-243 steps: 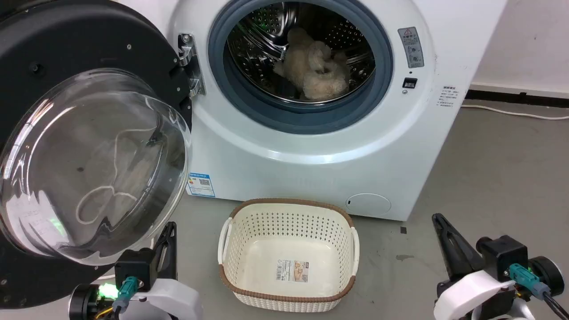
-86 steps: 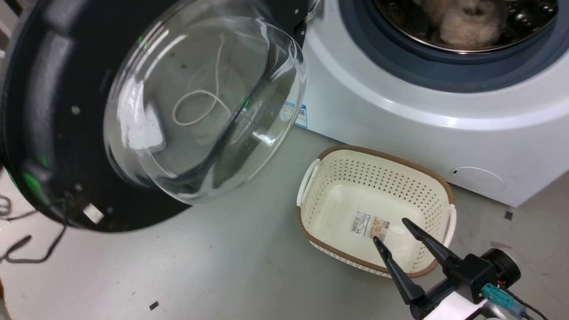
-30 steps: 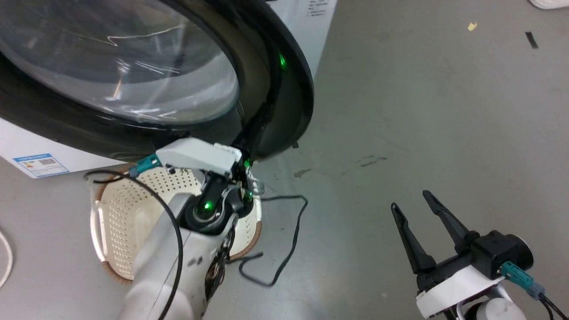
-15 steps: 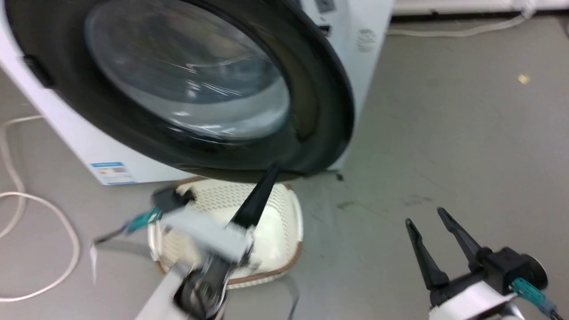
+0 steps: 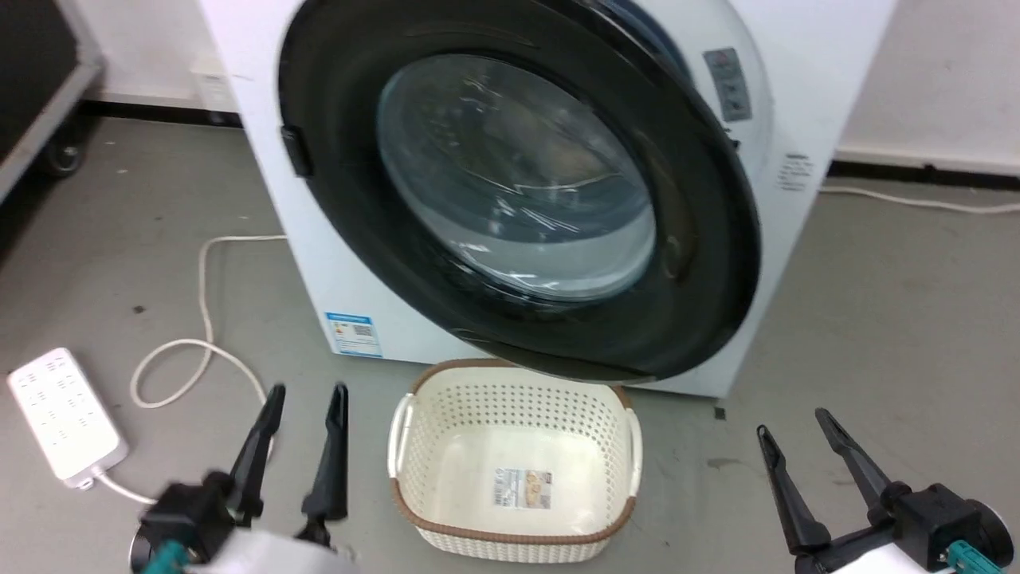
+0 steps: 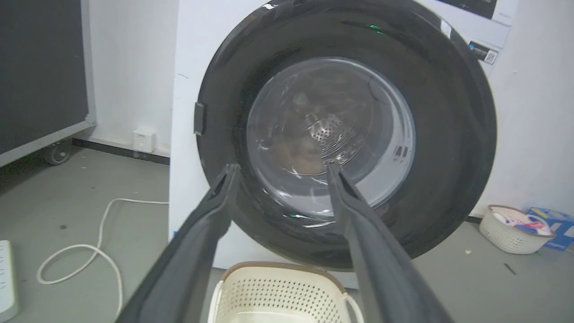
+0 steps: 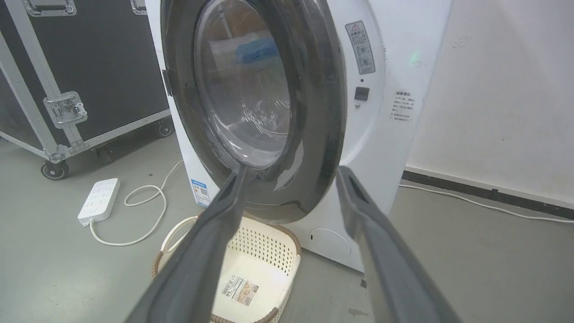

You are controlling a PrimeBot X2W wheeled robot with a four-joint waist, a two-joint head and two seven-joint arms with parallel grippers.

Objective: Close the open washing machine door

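washing machine door point(image 5: 518, 183) across washing machine point(image 5: 303, 263) front, right edge ajar | left gripper point(image 5: 308, 391), right gripper point(image 5: 791, 422) spread, empty | basket point(image 5: 510, 371) sits below door

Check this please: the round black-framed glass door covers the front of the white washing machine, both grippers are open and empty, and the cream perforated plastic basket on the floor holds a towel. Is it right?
Not quite. In the head view the cream perforated plastic basket holds no towel, just a label sticker on its bottom. The rest is right.
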